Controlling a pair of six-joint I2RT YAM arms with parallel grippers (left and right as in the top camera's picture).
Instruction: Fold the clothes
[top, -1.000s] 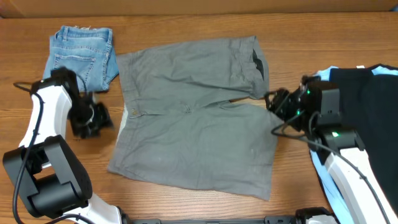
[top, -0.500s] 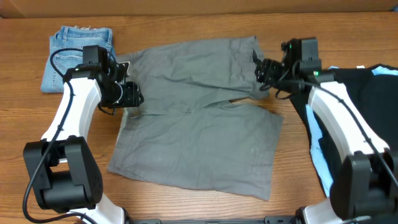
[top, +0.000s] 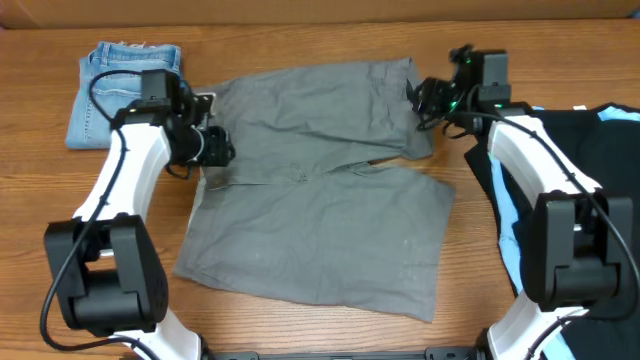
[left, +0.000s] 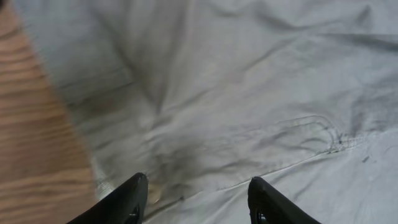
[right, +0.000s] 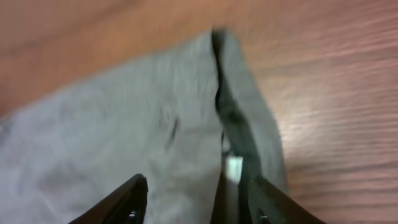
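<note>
The grey shorts (top: 320, 190) lie spread flat on the wooden table, waistband to the left, legs to the right. My left gripper (top: 213, 148) is open over the left edge of the shorts; in the left wrist view its fingers (left: 196, 199) straddle a seam of the grey cloth (left: 249, 93). My right gripper (top: 428, 98) is open at the upper right corner of the shorts; in the right wrist view its fingers (right: 196, 200) sit over a leg opening (right: 227, 118).
Small blue denim shorts (top: 125, 85) lie folded at the far left. A black garment with light-blue fabric (top: 585, 190) lies at the right edge. Bare wood table (top: 60, 200) surrounds the shorts.
Both arms have moved onto the shorts: the left from the bare table to the left edge, the right up from mid-right to the upper right corner.
</note>
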